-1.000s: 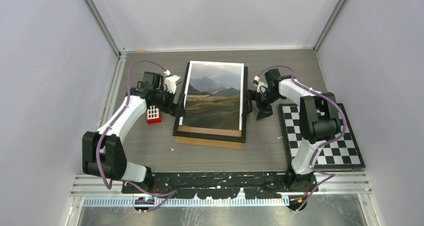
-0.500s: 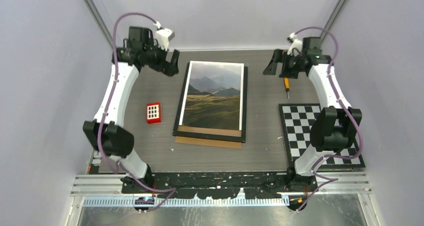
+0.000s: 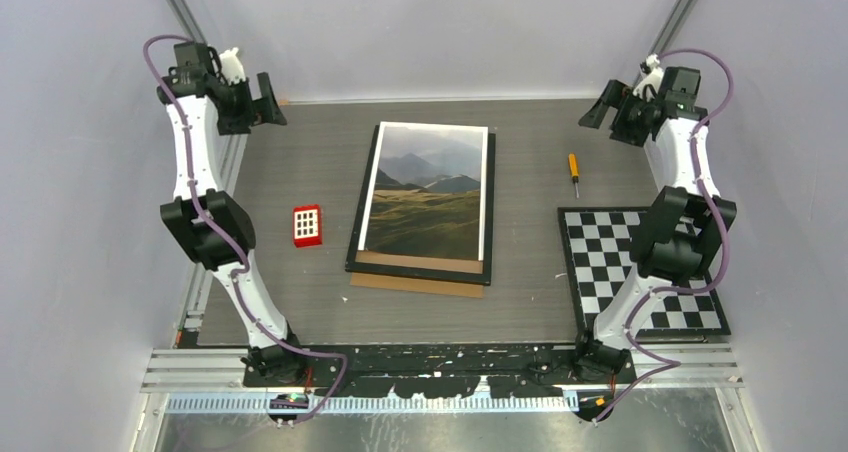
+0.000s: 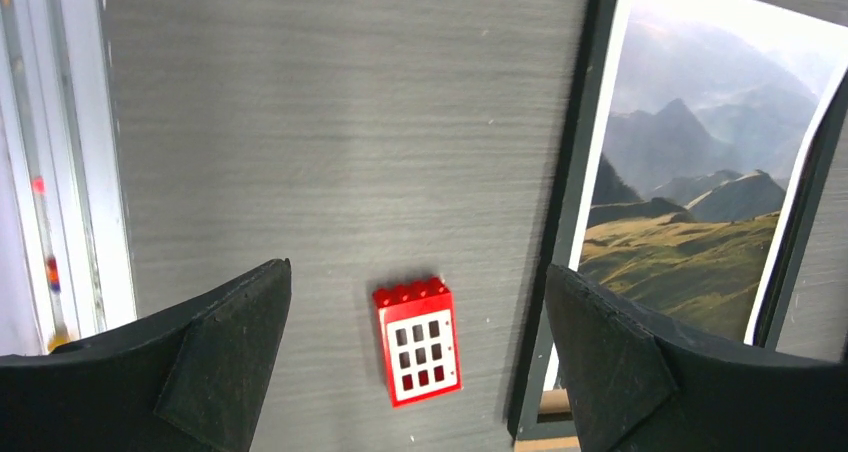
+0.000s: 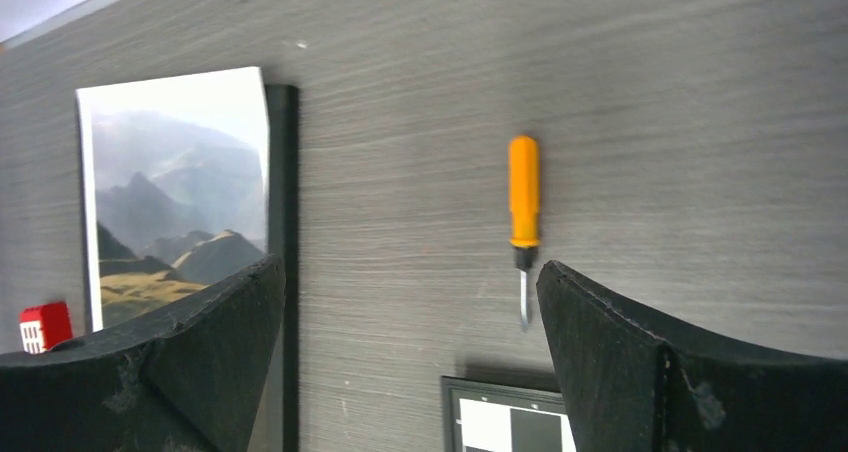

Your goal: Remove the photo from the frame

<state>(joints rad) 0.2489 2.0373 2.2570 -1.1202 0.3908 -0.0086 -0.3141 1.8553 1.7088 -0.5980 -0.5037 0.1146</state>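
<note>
You have bare grey wood-grain counter [image 3: 300, 162] on both sides of the black-rimmed picture frame [image 3: 420, 271]. A small red windowed block [image 3: 307, 225] sits near its left. An orange-handled screwdriver [image 3: 573, 170] and a black-and-white checkerboard [image 3: 640, 272] crowd the right.

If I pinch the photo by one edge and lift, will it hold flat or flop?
Probably flops: the photo looks like a thin sheet, its far corner slightly wavy in the right wrist view. Likely light and smooth, so a push may slide it across the frame.
</note>
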